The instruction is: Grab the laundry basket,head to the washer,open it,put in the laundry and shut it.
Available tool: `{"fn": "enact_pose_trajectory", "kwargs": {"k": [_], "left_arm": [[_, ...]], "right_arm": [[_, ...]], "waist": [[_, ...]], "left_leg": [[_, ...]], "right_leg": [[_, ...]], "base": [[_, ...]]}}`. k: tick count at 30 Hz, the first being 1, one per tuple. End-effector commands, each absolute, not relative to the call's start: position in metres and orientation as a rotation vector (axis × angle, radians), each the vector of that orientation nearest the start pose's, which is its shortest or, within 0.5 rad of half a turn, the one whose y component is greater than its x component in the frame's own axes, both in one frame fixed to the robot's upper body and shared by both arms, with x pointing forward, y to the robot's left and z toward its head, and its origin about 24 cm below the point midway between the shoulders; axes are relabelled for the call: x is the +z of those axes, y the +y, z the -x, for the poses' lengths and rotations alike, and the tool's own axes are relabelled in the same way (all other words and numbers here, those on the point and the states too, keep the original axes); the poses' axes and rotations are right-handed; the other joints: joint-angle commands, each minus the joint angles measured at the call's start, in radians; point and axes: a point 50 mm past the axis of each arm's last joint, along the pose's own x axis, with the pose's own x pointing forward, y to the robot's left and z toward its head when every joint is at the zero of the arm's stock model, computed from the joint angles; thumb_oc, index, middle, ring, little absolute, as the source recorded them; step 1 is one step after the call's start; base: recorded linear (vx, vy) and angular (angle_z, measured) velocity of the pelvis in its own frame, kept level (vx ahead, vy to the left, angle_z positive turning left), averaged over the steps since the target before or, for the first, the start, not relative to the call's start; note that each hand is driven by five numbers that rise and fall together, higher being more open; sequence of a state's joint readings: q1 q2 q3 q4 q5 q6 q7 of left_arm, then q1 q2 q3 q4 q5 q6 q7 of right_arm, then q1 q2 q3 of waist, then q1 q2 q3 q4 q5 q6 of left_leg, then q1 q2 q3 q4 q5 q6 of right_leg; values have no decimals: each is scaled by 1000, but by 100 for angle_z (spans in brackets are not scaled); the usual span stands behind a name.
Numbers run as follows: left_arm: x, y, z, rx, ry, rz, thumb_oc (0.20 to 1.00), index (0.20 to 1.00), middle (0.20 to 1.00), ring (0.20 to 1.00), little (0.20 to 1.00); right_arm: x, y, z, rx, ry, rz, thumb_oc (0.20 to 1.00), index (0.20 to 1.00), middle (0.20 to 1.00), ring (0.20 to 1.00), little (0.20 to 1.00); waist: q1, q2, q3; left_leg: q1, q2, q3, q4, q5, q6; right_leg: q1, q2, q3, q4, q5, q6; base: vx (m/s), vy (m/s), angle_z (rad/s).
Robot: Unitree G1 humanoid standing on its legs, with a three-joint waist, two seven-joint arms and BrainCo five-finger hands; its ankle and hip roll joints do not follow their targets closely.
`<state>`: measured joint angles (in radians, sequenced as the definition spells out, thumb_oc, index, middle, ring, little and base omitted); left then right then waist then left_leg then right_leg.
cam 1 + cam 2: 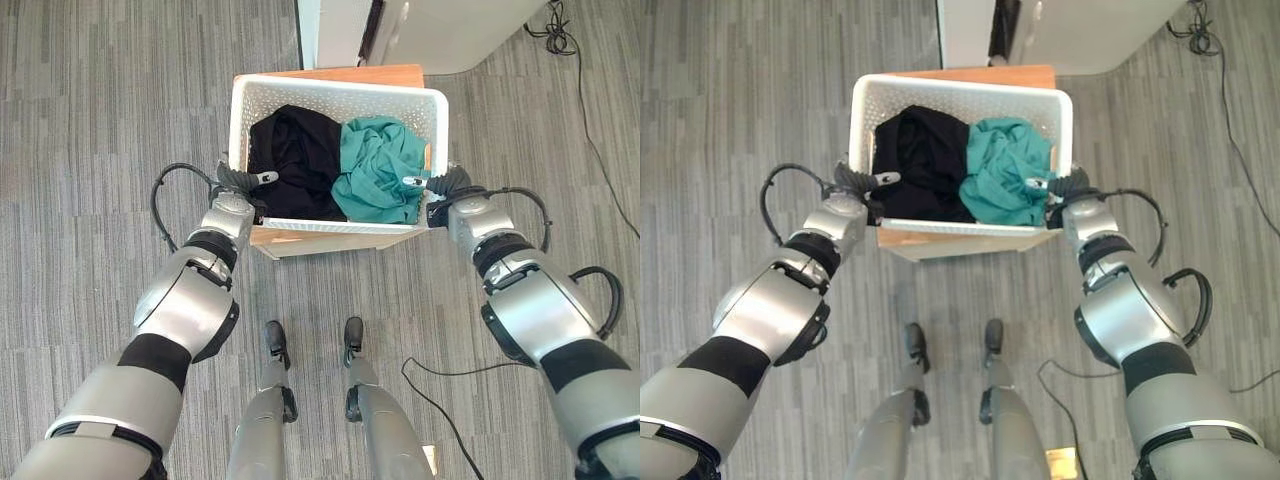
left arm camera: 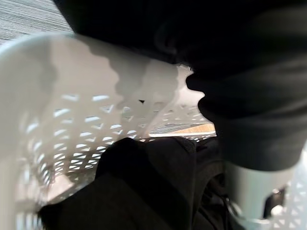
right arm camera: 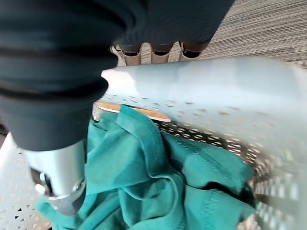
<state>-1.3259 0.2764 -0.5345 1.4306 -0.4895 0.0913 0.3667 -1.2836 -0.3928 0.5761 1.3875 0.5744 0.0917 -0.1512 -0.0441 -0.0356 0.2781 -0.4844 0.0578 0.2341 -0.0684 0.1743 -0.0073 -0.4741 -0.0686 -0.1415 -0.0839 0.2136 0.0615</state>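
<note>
The white perforated laundry basket stands on a low wooden stand straight ahead of me. Black clothing fills its left half and teal clothing its right half. My left hand is over the basket's left rim, thumb hooked inside over the black clothing. On the opposite rim sits my right hand, its fingers curled outside the wall and its thumb inside beside the teal clothing. Both hands are open over the rim.
A white appliance with a dark gap down its front stands just beyond the basket. Grey striped carpet lies all around. A black cable runs along the floor at the far right.
</note>
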Motion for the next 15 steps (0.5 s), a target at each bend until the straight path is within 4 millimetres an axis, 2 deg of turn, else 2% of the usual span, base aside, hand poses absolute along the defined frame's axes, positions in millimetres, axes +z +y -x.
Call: {"fn": "enact_pose_trajectory", "kwargs": {"k": [1, 7, 11, 15], "left_arm": [[257, 154, -433, 330, -58, -408, 1000, 1000, 1000, 1000, 1000], [280, 156, -432, 341, -111, -397, 1000, 1000, 1000, 1000, 1000], [289, 157, -432, 346, -138, -400, 1000, 1000, 1000, 1000, 1000], [306, 149, -430, 327, -201, -376, 1000, 1000, 1000, 1000, 1000]], "right_arm": [[249, -185, -433, -197, -1, 330, 1000, 1000, 1000, 1000, 1000], [263, -175, -434, -192, -30, 342, 1000, 1000, 1000, 1000, 1000], [265, -171, -434, -185, -38, 346, 1000, 1000, 1000, 1000, 1000], [269, -157, -435, -154, -71, 345, 1000, 1000, 1000, 1000, 1000]], "waist": [[24, 28, 80], [30, 24, 91], [33, 25, 96], [35, 26, 109]], "left_leg": [[-13, 44, -83, -19, 43, -85], [-48, 44, -83, -19, 50, -84], [-67, 44, -88, -19, 52, -83], [-92, 41, -92, -19, 53, -80]], "right_leg": [[80, -44, -33, -3, 13, 78], [48, -44, -30, -3, 28, 82], [35, -43, -27, -3, 30, 83], [9, -44, -19, -3, 34, 84]], "base": [[0, 0, 0], [0, 0, 0], [0, 0, 0], [-1, 43, -3]]}}
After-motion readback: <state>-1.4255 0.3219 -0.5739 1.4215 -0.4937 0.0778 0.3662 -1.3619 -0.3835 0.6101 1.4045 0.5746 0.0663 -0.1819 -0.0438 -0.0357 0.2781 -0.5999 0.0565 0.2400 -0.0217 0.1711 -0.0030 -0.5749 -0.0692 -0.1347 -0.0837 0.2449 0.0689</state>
